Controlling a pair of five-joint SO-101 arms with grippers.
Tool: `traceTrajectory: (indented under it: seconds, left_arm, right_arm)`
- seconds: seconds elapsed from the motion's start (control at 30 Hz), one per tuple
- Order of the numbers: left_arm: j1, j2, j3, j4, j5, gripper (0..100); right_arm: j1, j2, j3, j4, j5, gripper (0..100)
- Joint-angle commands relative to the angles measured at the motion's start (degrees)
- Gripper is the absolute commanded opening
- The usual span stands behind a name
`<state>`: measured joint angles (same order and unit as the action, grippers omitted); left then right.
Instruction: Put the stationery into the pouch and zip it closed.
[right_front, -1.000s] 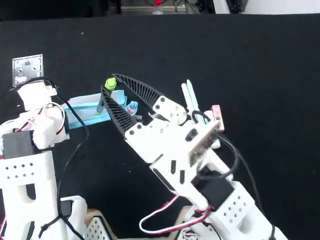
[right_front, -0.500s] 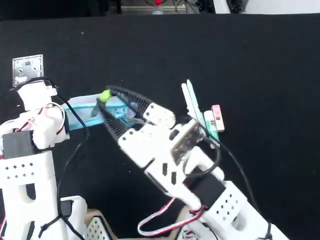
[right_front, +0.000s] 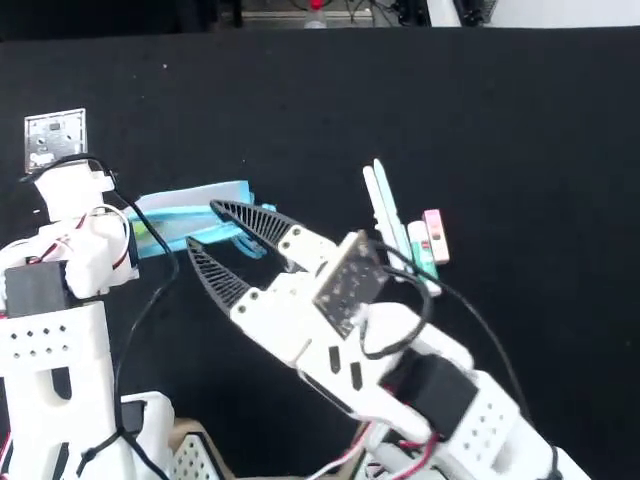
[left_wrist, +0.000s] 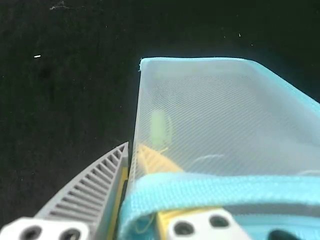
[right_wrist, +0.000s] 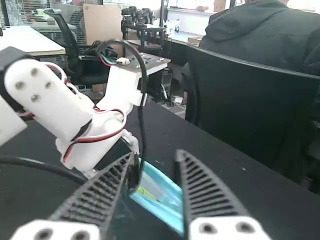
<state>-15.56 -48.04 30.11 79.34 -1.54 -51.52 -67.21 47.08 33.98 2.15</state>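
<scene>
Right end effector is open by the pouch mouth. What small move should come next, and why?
Probably close the right end effector on the pouch's zipper pull. It is open and empty, and the left end effector holds the pouch's edge.

Even, bright overhead light falls on the matte black worktop (right_front: 520, 120), which swallows nearly all shadow around the pouch (right_front: 190, 218). In the left wrist view the pouch's pale mesh glows softly. Beyond the pouch, the office (right_wrist: 100, 22) is brightly lit.
</scene>
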Motion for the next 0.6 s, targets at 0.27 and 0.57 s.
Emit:
traceTrajectory:
  seconds: [0.27, 0.57]
  left_arm:
    - [-0.31, 0.0, -0.84, -0.62, 0.79, 3]
    - [-0.31, 0.0, -0.84, -0.62, 0.79, 3]
  right_arm:
    - [10.73, -1.36, 3.12, 14.77, -0.18, 21.1]
    - [11.16, -1.1, 16.31, 2.37, 5.8, 22.2]
